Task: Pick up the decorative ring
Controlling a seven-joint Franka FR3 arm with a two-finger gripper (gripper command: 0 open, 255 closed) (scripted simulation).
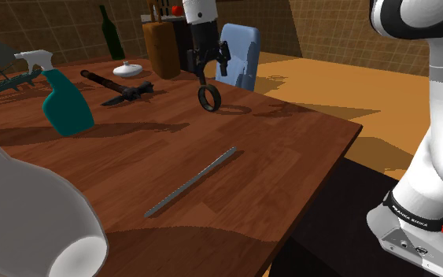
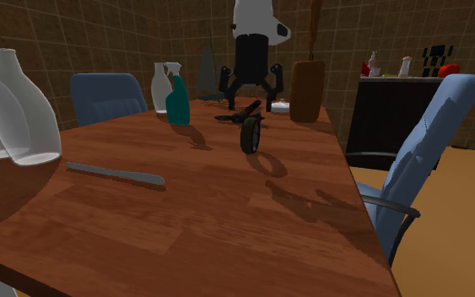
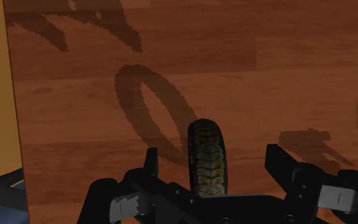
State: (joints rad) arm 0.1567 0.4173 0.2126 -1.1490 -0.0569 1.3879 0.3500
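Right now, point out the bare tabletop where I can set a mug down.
Freest: the broad stretch between the grey rod and the decorative ring, and the strip from the rod to the edge of the table by the stand. Crowded: the far end, where the spray bottle, knife, white dish, brown block and gripper cluster.

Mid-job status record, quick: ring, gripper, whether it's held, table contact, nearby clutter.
ring: dark decorative ring, upright on edge
gripper: gripper straddles the ring, fingers apart, gap on each side
held: no, judging by the wrist view
table contact: cannot tell; ring's shadow meets its lower edge on the wooden table
clutter: teal spray bottle, grey bar, both apart from the ring
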